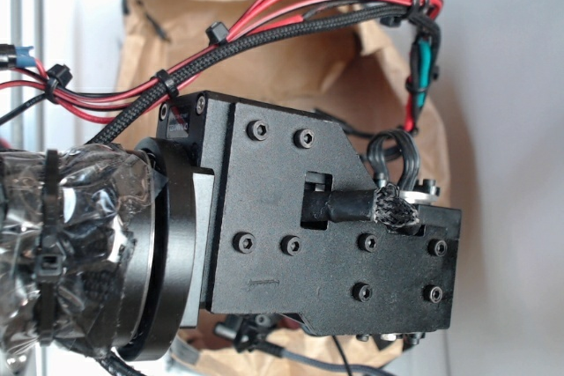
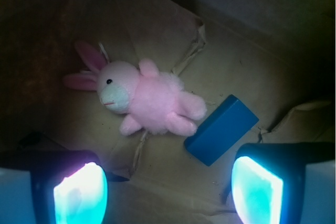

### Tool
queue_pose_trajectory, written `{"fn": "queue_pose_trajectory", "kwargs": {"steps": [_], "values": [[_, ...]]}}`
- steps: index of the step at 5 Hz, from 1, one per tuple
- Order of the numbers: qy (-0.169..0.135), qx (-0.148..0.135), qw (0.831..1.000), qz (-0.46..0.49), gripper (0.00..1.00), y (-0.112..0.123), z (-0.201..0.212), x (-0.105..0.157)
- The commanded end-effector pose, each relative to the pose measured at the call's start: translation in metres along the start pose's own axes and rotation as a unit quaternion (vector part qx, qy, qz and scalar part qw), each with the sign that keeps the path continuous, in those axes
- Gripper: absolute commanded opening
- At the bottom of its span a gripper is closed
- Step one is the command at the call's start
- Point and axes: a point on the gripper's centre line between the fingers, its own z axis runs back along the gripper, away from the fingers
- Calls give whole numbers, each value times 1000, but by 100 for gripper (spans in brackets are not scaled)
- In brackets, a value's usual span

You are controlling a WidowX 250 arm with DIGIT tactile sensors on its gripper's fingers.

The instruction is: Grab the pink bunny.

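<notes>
The pink bunny (image 2: pixel 149 100) lies on its side on the brown paper floor of a bag, ears pointing left, pale face turned toward me. My gripper (image 2: pixel 169 190) hangs above and in front of it, open, its two glowing pads (image 2: pixel 81 192) far apart with nothing between them. The bunny sits beyond the fingertips, apart from both. In the exterior view only the black back of the gripper body (image 1: pixel 326 217) shows, pushed into the paper bag (image 1: pixel 264 15); the bunny is hidden there.
A flat blue rectangular block (image 2: pixel 221 129) lies just right of the bunny's feet, close to the right finger. Creased brown bag walls rise dark on the left and at the top. Red and black cables (image 1: pixel 291 11) arch over the gripper body.
</notes>
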Motion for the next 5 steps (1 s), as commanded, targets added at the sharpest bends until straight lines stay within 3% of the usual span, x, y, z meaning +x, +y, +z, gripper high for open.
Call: {"fn": "queue_pose_trajectory", "kwargs": {"steps": [1,2,3,4,5], "values": [[-26,-3,975,-223,100,6,-5,-13],[-43,0,945,-324,100,15,-7,-17],[-53,9,934,-353,100,25,-14,-18],[-79,21,908,-412,100,27,-23,-8],[-96,30,898,-429,100,25,-27,4]]}}
